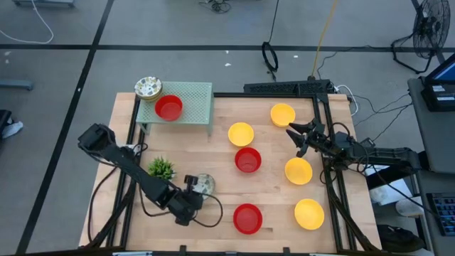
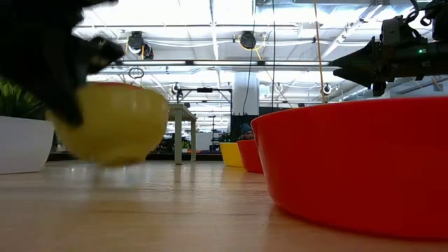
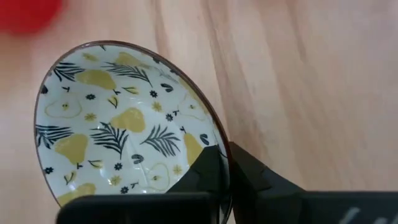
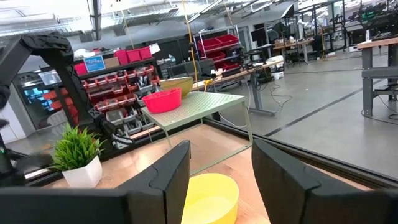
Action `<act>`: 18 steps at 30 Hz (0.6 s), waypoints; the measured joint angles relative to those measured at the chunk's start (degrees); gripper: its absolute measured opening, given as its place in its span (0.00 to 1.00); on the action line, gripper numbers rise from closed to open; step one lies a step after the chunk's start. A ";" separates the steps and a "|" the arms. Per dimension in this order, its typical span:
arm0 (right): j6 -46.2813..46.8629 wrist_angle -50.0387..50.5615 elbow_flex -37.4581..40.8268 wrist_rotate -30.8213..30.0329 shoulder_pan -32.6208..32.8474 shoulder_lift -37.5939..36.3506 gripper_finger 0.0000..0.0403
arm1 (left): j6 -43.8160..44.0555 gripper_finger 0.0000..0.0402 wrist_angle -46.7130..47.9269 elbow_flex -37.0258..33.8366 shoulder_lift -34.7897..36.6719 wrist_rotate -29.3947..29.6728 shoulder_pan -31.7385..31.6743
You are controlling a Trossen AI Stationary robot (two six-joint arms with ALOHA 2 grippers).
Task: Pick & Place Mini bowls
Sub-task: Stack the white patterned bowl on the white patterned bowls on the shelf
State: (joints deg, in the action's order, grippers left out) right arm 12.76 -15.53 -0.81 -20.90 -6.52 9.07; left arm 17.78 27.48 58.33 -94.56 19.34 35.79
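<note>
Left hand (image 1: pixel 193 186): you see it near the front edge of the surface (image 1: pixel 270 213), left of centre, clamped on the rim of a patterned bowl (image 1: pixel 203 183); in the left wrist view one finger lies inside that bowl and one outside.
Patterned bowl in the grip: white inside with yellow pears and dark leaves (image 3: pixel 118 127), dark rim, tilted; in the low view its outside looks yellow (image 2: pixel 112 126) and its base hangs just clear of the wood.
Right hand (image 1: pixel 297 137): it hangs over the back right part of the surface, fingers apart, nothing between them; a yellow bowl (image 4: pixel 208 198) lies just beyond the fingertips in the right wrist view.
Yellow bowls on the wood: four, all upright and empty; you find one near the back edge (image 1: pixel 282 114), one left of it (image 1: pixel 240 134), one by the right edge (image 1: pixel 298 171), one toward the front right corner (image 1: pixel 309 213).
Red bowls on the wood: two, empty; one at mid-surface (image 1: pixel 247 160), one near the front edge (image 1: pixel 247 218), just right of the left hand.
Rack (image 1: pixel 195 99): pale green mesh, at the back left corner; it holds a red bowl (image 1: pixel 169 107) and a second patterned bowl (image 1: pixel 148 87) at its far left corner.
Plant (image 1: pixel 161 168): small, green, white pot, just beside the left arm.
</note>
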 joint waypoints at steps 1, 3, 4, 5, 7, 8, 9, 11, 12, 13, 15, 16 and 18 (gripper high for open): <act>-0.01 0.00 0.02 0.00 -0.01 0.02 0.40 | -0.85 0.02 0.38 0.73 1.06 0.90 -0.29; -0.01 0.00 0.02 0.01 -0.02 0.02 0.40 | -1.71 0.03 2.15 2.20 3.62 4.13 -0.86; 0.01 0.00 -0.01 -0.01 0.00 0.02 0.40 | -2.34 0.04 3.63 2.76 5.09 6.28 -1.02; -0.01 0.00 0.00 -0.01 -0.01 0.02 0.40 | -3.47 0.04 5.05 3.38 6.66 8.42 -1.30; 0.00 0.00 0.01 0.01 -0.01 0.02 0.40 | -7.24 0.04 5.66 5.02 9.65 11.56 -2.13; 0.00 0.00 0.02 0.00 0.00 0.02 0.40 | -9.18 0.04 6.56 5.72 11.42 12.61 -2.64; 0.01 0.00 -0.01 -0.01 -0.01 0.02 0.40 | -10.33 0.03 8.10 6.42 13.29 13.84 -3.32; 0.01 0.02 0.01 -0.01 -0.02 0.02 0.40 | -11.35 0.02 11.95 7.78 16.57 17.36 -5.55; 0.01 -0.02 -0.01 -0.01 0.00 0.00 0.40 | -11.43 0.02 13.29 8.49 18.08 19.44 -6.76; 0.01 -0.01 0.01 0.00 0.00 -0.01 0.40 | -11.37 0.02 14.63 9.02 19.60 21.66 -8.05; -0.01 0.00 0.00 0.00 0.00 -0.01 0.40 | -11.06 0.03 18.27 9.87 22.94 26.12 -11.29; -0.01 0.00 0.02 0.00 -0.02 -0.01 0.40 | -11.04 0.04 19.44 10.32 24.55 27.92 -13.11; 0.00 0.01 0.00 -0.01 0.00 0.01 0.40 | -11.06 0.04 20.71 10.75 27.53 29.62 -16.96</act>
State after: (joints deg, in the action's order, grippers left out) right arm 12.76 -15.52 -0.81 -20.91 -6.53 9.08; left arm 6.72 48.19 69.08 -67.02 48.95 18.83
